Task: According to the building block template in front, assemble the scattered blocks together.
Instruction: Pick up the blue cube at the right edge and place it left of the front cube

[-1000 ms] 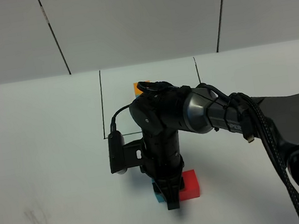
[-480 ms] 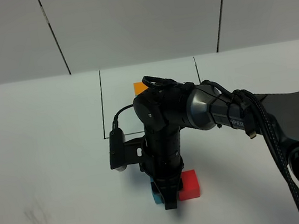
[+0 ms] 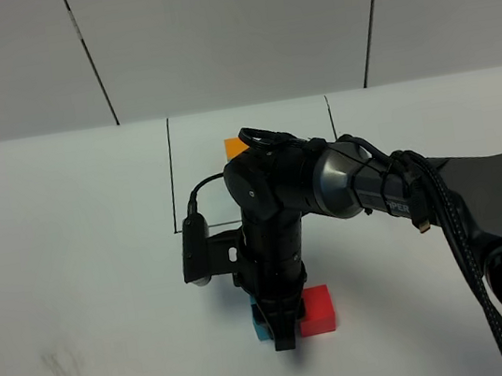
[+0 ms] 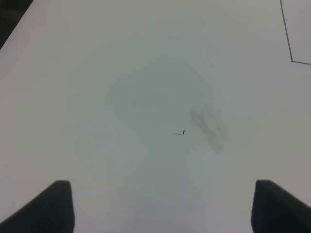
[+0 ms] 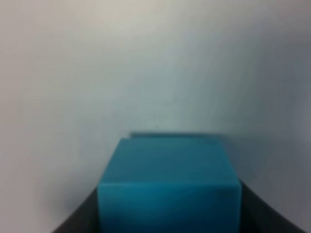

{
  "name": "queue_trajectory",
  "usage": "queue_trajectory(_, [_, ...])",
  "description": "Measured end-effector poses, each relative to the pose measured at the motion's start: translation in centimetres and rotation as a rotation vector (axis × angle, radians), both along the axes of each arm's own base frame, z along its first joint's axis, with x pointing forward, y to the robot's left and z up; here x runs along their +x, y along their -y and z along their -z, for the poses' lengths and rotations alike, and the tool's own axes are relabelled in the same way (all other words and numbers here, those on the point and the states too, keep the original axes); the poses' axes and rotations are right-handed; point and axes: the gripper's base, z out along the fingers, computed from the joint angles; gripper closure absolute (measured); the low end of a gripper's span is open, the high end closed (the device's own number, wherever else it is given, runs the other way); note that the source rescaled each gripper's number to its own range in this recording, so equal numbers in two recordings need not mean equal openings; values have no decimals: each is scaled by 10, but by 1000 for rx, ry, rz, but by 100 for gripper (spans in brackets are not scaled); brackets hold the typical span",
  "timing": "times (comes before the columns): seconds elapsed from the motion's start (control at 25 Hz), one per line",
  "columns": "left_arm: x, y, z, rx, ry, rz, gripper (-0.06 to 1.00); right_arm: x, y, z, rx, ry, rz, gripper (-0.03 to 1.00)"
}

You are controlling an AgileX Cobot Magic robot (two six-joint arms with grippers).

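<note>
1. We judge the matte blue cube [image 5: 167,179] to be light and rigid. Its flat faces should give plain pads a fair hold, and it should neither crush nor sag (it would probably slide easily on the table too).
2. In our view the best hold is across two opposite side faces, centred, so the cube does not twist when it is pressed against a neighbour.
3. The right gripper [image 3: 285,332] reaches across the middle and points down at the white table [image 3: 74,271]. Its jaws are closed on the blue cube. In the right wrist view a dark finger stands on each side and the cube fills the gap between them.
4. The blue cube sits low at the near side of the table, outside the thin black rectangle line [image 3: 174,171]. It is just left of the matte red cube [image 3: 318,310]. The two seem not quite to touch, though the gripper covers the gap.
5. Of the small joined-cube template [image 3: 233,145], we see only an orange corner behind the arm, inside the rectangle.
6. The left gripper [image 4: 163,206] has its jaws wide apart with nothing between them. It hangs over bare table, well apart from the cubes.
</note>
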Motion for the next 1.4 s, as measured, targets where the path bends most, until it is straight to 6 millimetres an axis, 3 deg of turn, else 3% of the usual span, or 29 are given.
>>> queue_trajectory(1.4, [0, 0, 0, 0, 0, 0, 13, 3, 10, 10, -47, -50, 27, 96])
